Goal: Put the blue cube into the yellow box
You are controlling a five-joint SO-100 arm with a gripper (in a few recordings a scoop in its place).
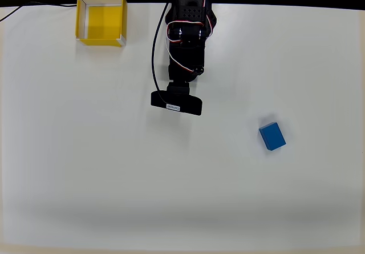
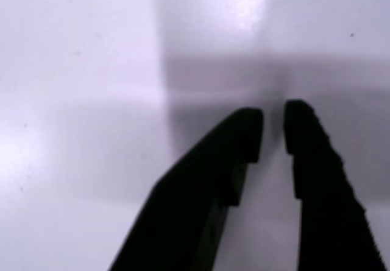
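Observation:
The blue cube (image 1: 272, 136) lies alone on the white table, right of centre in the overhead view. The yellow box (image 1: 101, 19) stands open-topped and empty at the back left, near the table's far edge. My black arm (image 1: 185, 43) reaches in from the top middle, and its wrist camera (image 1: 177, 103) covers the fingers from above. It hangs well left of the cube and right of the box. In the wrist view my gripper (image 2: 273, 122) is shut over bare table, a thin slit between the dark fingertips (image 2: 247, 131) and nothing in it.
The white table (image 1: 114, 180) stretches wide around both things. A black cable (image 1: 154, 54) runs down beside the arm, and another thin cable (image 1: 23, 7) lies at the back left edge.

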